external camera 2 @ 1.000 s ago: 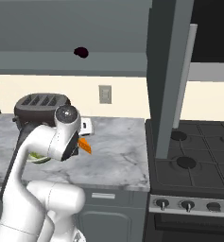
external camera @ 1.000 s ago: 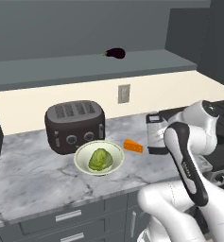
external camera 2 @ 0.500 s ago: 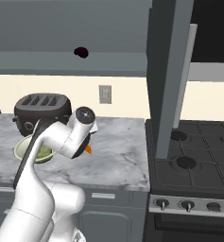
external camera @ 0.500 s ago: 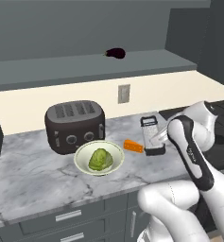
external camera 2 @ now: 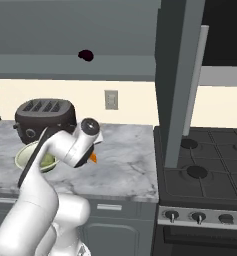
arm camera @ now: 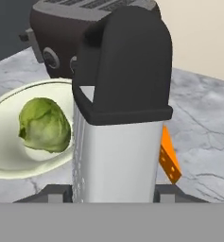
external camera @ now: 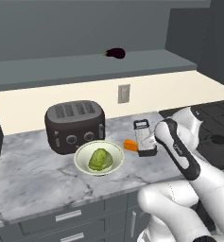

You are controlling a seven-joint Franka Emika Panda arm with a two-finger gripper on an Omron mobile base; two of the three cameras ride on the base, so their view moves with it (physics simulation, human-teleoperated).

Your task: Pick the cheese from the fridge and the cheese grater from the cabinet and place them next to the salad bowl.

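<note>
My pincer (arm camera: 114,196) grips the cheese grater (external camera: 143,137), upright above the table (external camera: 33,170) beside the cheese (external camera: 130,145) and near the salad bowl (external camera: 83,164). Cheese looks placed; what's left is lowering and letting go of the grater.

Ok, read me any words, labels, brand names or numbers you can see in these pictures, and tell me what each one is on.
None to read: the toaster, the cheese grater, the salad bowl, the cheese and the stove knobs carry no legible text.
The white arm has a small dark marking, too small to read.
</note>
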